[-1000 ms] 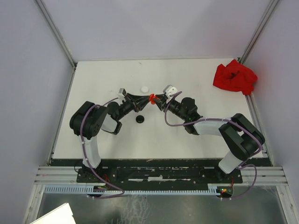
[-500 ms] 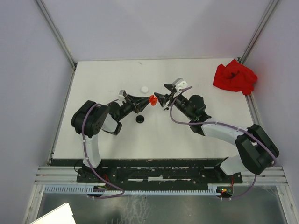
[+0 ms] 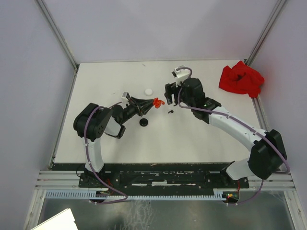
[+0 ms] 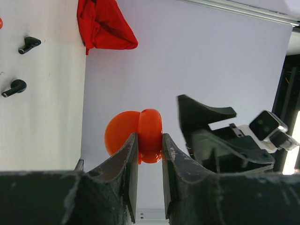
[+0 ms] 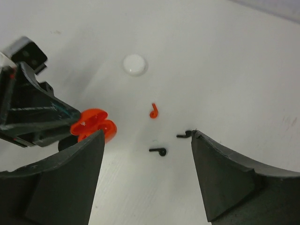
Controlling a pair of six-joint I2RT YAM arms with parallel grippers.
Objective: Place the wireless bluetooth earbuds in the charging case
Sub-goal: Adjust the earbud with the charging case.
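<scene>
Left gripper pinches the red case; right gripper spread wide; red earbud and two black earbuds lie on the table.

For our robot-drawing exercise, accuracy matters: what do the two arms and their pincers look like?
The left arm and right arm both have white shells between bulky black joint housings. A thin purple cable loops along each. A small pale camera block sits at each wrist. The left pincer and right pincer have black wedge-shaped fingers, scuffed grey on the left's inner faces.
</scene>
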